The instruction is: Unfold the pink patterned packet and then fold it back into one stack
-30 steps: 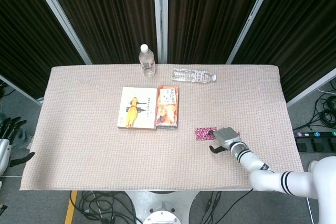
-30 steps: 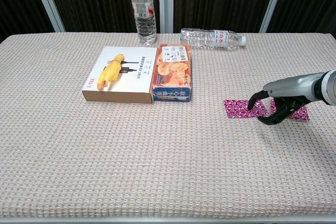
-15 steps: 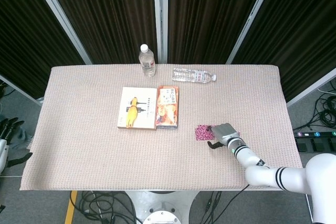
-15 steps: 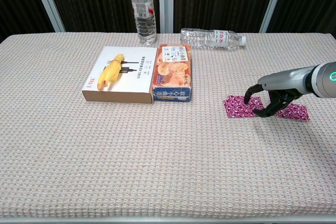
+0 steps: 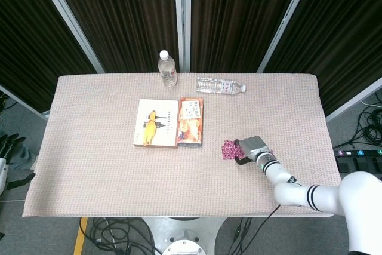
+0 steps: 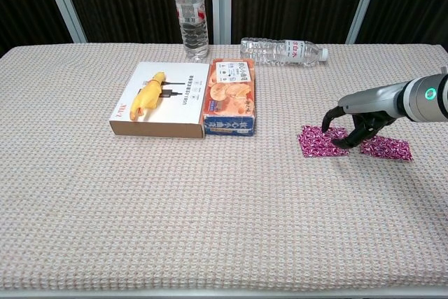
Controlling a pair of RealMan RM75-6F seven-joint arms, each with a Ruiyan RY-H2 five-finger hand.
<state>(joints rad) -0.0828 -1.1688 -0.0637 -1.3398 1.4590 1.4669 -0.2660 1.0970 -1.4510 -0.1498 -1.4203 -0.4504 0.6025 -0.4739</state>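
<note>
Hovering over the pink packet (image 6: pixel 312 143) at right of frame with my right hand (image 6: pixel 350 128).
Fingers curl over its middle, packet spread flat on the table (image 6: pixel 210 201), ready for folding.

boxes (image 6: pixel 183 99) side by side, packet (image 6: pixel 318 143) to their right

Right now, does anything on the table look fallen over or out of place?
One water bottle lies on its side at the table's far edge, while the other bottle stands upright nearby. The pink packet lies spread open under the right hand. Nothing looks spilled or damaged.
</note>
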